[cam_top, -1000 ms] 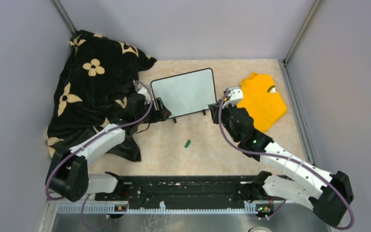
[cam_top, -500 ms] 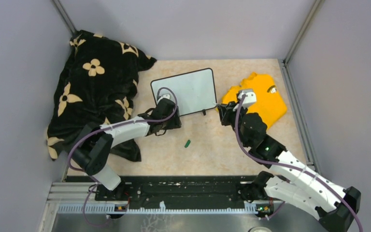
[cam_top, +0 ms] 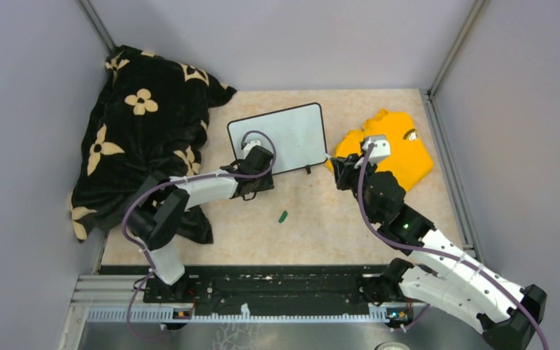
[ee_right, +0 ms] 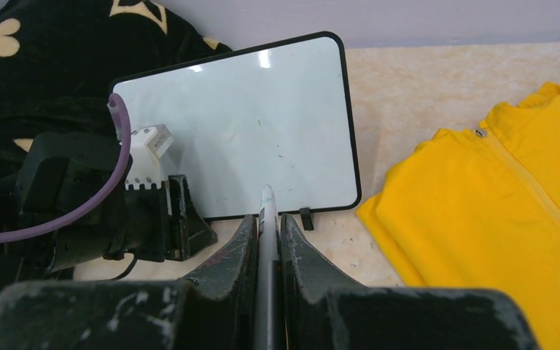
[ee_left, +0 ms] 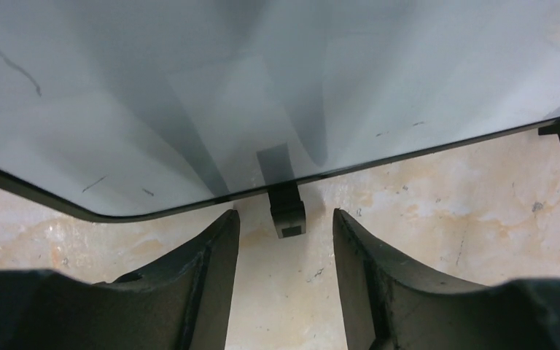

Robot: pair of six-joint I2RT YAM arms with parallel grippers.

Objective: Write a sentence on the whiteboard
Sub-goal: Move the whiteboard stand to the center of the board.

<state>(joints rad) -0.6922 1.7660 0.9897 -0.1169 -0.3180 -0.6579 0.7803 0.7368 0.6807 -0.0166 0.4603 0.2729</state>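
On the beige table (cam_top: 321,233) the whiteboard (cam_top: 292,131) sits between blanket (cam_top: 138,124) and shirt (cam_top: 397,149). Left gripper (ee_left: 284,219), jaws parted, straddles its foot (ee_left: 287,210), likely to steady it; right gripper (ee_right: 266,222) pinches a marker (ee_right: 266,204), ready to write.

Glossy smooth whiteboard (cam_top: 284,131) (faint scuffs), plush black cloth blanket (cam_top: 138,138), matt yellow cloth shirt (cam_top: 401,149), mottled matt tabletop (cam_top: 321,226), smooth plastic marker (ee_right: 266,211).

Even, diffuse light from overhead fills the enclosure, leaving only faint, soft-edged shadows on the table (cam_top: 321,233). In the left wrist view the whiteboard (ee_left: 153,87) carries broad grey fan-shaped reflections (the right wrist view shows two small bright glints near its top edge), and the fingers (ee_right: 219,313) nearest that lens look soft.
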